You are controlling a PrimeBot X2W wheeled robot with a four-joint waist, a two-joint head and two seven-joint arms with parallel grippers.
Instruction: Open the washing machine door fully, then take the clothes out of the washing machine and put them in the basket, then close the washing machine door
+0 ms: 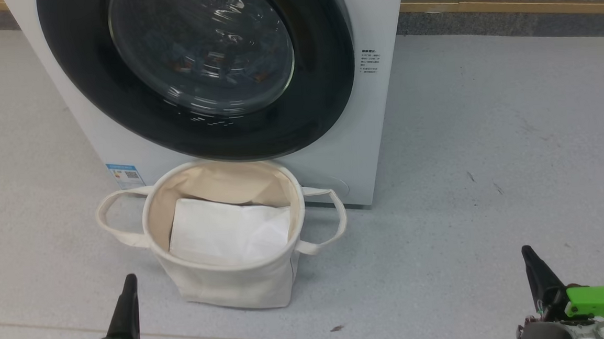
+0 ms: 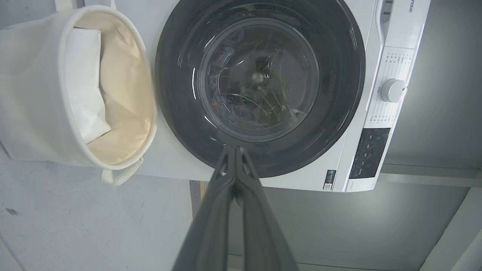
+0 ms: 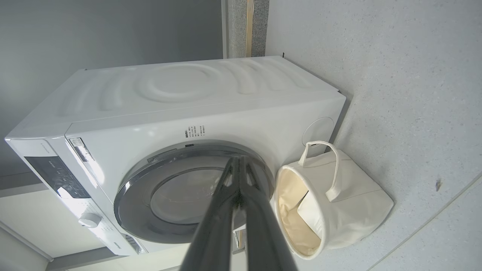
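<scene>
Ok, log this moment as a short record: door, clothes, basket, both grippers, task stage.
washing machine door: closed against the washing machine
clothes: dim coloured shapes behind the door glass, hard to make out
basket: upright on the floor in front of the machine, below the door; holds a flat white folded sheet
left gripper: shut, empty, left of the basket, not touching it
right gripper: shut, empty, over the floor to the right
task stage: door not yet opened
</scene>
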